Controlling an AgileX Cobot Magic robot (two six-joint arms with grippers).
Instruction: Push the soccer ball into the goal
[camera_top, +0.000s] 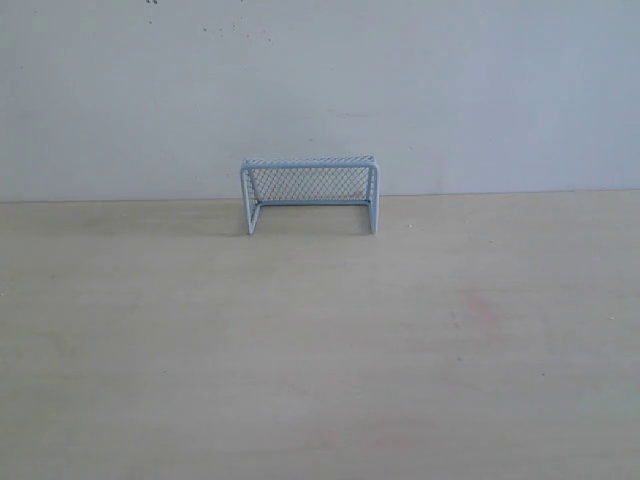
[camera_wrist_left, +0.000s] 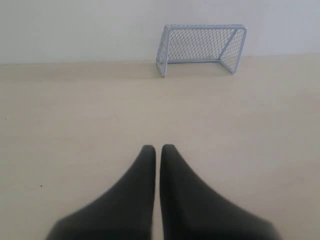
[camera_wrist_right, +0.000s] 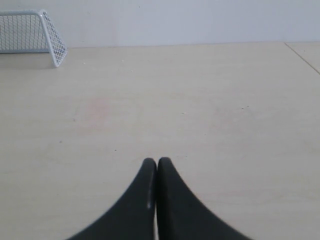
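Observation:
The goal (camera_top: 309, 194), a small pale tube frame with pale netting, stands at the far edge of the table against the wall, its mouth facing the near side. It also shows in the left wrist view as the goal (camera_wrist_left: 201, 47) and, cut off at the frame edge, in the right wrist view as the goal (camera_wrist_right: 31, 34). No soccer ball shows in any view. My left gripper (camera_wrist_left: 158, 147) is shut on nothing, well short of the goal. My right gripper (camera_wrist_right: 157, 160) is shut too, holding nothing, with the goal far off to its side. Neither gripper appears in the exterior view.
The pale wooden table (camera_top: 320, 340) runs back to a plain white wall (camera_top: 320, 90). A faint reddish stain (camera_top: 480, 308) marks the wood right of centre. In the right wrist view a seam in the table (camera_wrist_right: 302, 56) crosses the far corner.

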